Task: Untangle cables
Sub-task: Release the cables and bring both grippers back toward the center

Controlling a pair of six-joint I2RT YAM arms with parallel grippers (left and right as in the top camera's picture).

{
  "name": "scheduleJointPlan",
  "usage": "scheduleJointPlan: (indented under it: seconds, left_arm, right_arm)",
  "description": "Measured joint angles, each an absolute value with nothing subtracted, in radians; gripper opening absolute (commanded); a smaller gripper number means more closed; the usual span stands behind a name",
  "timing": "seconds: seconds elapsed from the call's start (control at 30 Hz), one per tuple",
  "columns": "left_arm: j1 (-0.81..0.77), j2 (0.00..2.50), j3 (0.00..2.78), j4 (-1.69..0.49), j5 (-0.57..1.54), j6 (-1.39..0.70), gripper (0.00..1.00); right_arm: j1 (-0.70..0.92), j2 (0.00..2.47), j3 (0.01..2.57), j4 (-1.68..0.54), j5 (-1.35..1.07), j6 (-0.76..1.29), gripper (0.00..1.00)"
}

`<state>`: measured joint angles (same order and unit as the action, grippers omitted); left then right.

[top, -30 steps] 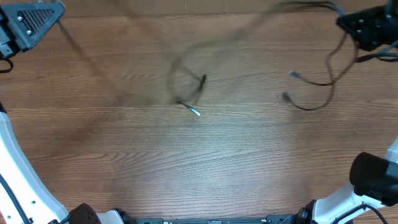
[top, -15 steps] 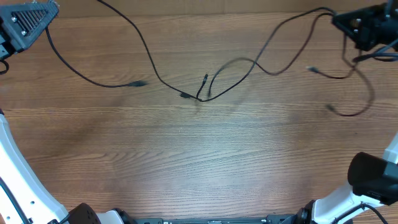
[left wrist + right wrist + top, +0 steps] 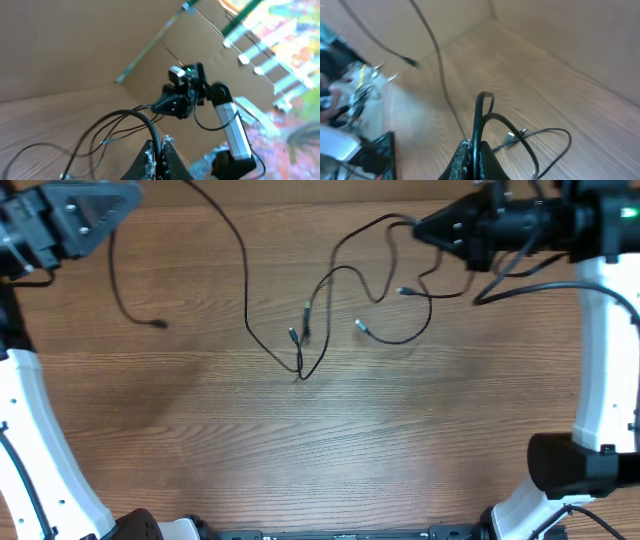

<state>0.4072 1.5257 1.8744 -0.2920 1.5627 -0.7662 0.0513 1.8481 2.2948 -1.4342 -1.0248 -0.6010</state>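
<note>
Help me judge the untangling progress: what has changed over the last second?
The right gripper swung inward toward the middle of the table, slackening the cables; the loose plug ends on that side came inward too. The left gripper moved inward slightly. Unchanged: both grippers stay shut on the cables, which remain crossed mid-table.

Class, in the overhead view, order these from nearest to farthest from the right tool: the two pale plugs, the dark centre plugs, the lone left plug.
1. Upper pale plug, just below the right tool.
2. Lower pale plug, further towards centre.
3. Dark centre plugs, mid-table.
4. Lone plug, far left.
</note>
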Motion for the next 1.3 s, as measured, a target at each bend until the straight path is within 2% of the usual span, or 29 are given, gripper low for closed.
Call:
scheduleJointPlan:
  seconds: [0.17, 0.3, 0.5, 0.6, 0.63, 0.73, 0.97, 1.13, 1.2, 1.3]
  left_arm:
    - [0.324, 1.581, 1.87, -0.402, 1.559, -0.665, 0.04]
    - [0.258, 1.667, 1.863, -0.709, 1.517, -0.471, 0.04]
    - [0.149, 1.762, 1.845, -1.114, 1.246, -0.087, 0.08]
    - [0.095, 1.761, 1.844, -1.216, 1.081, 0.089, 0.17]
    - [0.08, 1.761, 1.845, -1.23, 1.042, 0.133, 0.22]
    - [0.023, 1.761, 1.845, -1.312, 0.857, 0.286, 0.23]
    - [-0.07, 1.761, 1.845, -1.358, 0.558, 0.384, 0.24]
    - [-0.091, 1.761, 1.845, -1.362, 0.481, 0.401, 0.25]
    - [-0.09, 1.761, 1.845, -1.362, 0.472, 0.401, 0.3]
    - [-0.09, 1.761, 1.845, -1.363, 0.463, 0.41, 0.45]
  right_arm:
    - [0.132, 1.848, 2.297, -1.412, -1.053, -0.566, 0.04]
    - [0.162, 1.848, 2.329, -1.411, -1.082, -0.54, 0.04]
    - [0.204, 1.831, 2.356, -1.416, -1.097, -0.527, 0.04]
    - [0.219, 1.82, 2.357, -1.415, -1.097, -0.524, 0.04]
    - [0.225, 1.819, 2.357, -1.415, -1.095, -0.524, 0.04]
    - [0.233, 1.819, 2.357, -1.426, -1.059, -0.516, 0.04]
    - [0.237, 1.819, 2.357, -1.459, -0.949, -0.498, 0.04]
    - [0.237, 1.818, 2.357, -1.475, -0.915, -0.49, 0.04]
    - [0.237, 1.819, 2.357, -1.476, -0.911, -0.485, 0.04]
    - [0.237, 1.819, 2.357, -1.485, -0.908, -0.477, 0.04]
